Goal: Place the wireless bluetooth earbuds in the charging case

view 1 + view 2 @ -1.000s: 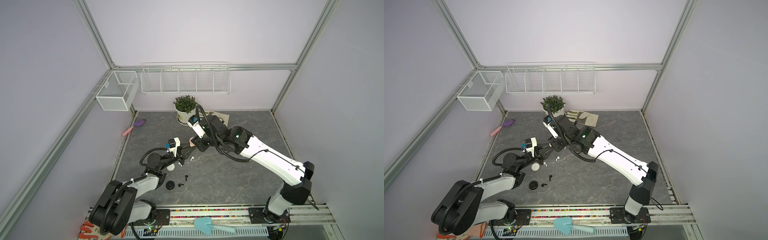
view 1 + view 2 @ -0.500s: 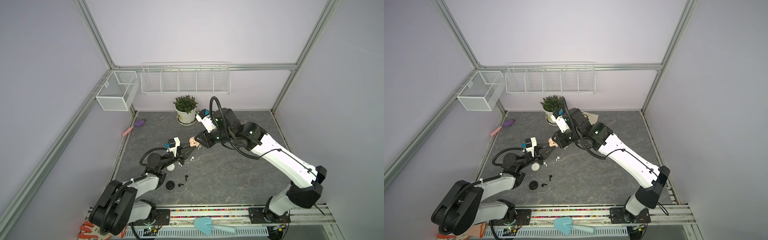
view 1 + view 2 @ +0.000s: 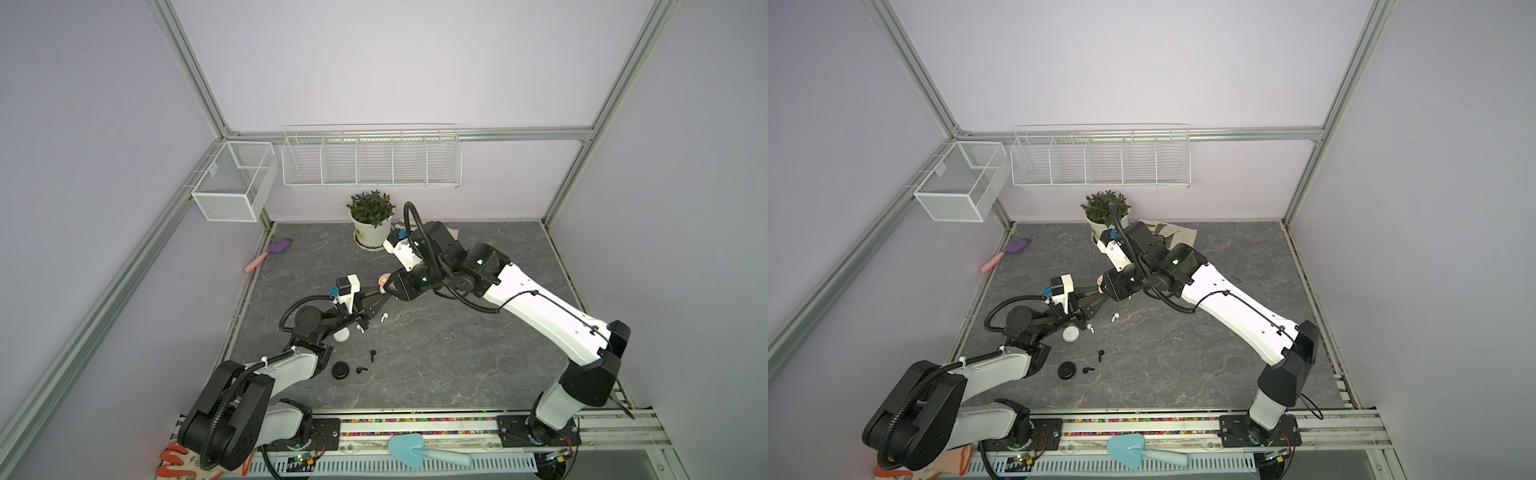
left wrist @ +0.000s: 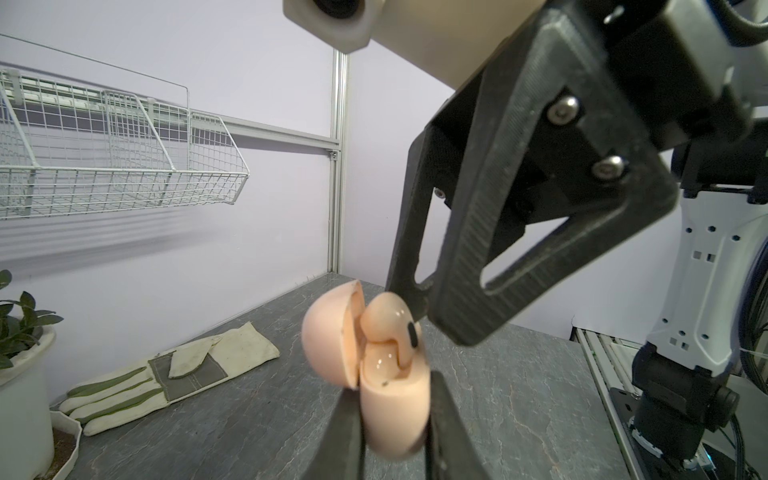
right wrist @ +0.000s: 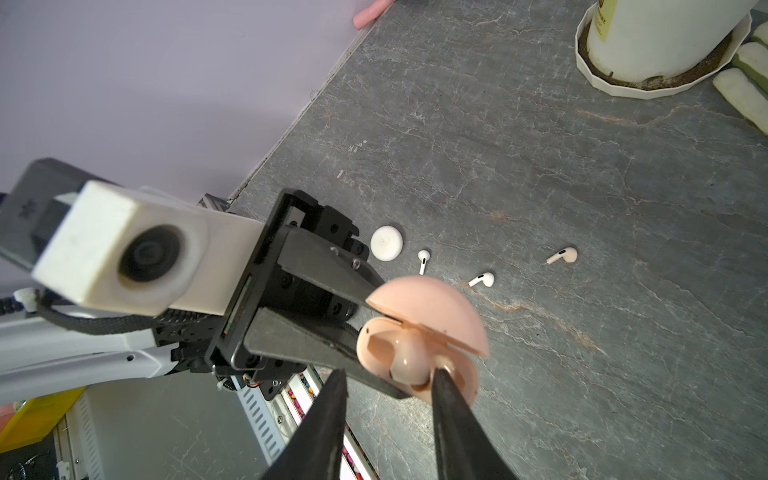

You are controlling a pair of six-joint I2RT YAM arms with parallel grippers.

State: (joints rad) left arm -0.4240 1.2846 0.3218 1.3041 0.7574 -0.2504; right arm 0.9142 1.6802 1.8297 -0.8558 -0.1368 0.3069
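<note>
My left gripper (image 4: 392, 399) is shut on the base of a pink charging case (image 4: 395, 415), held above the table with its lid (image 4: 328, 336) hinged open. A pink earbud (image 4: 388, 322) sits partly in the case. My right gripper (image 5: 390, 374) stands open at the case mouth, with one fingertip (image 5: 441, 376) against that earbud (image 5: 409, 361). On the table lie two white earbuds (image 5: 424, 255) (image 5: 482, 279), a pink earbud (image 5: 563, 256), and two black earbuds (image 3: 372, 354) (image 3: 361, 369). The held case (image 3: 384, 279) shows in both top views.
A round white case (image 3: 341, 334) and a round black case (image 3: 340, 369) lie near my left arm. A potted plant (image 3: 371, 224) and a glove (image 4: 166, 374) sit at the back. A purple brush (image 3: 268, 253) lies at the left edge, with wire baskets (image 3: 370, 160) on the wall.
My right arm has drawn back a little and then moved in again to the case mouth. The left arm has held still with the case.
</note>
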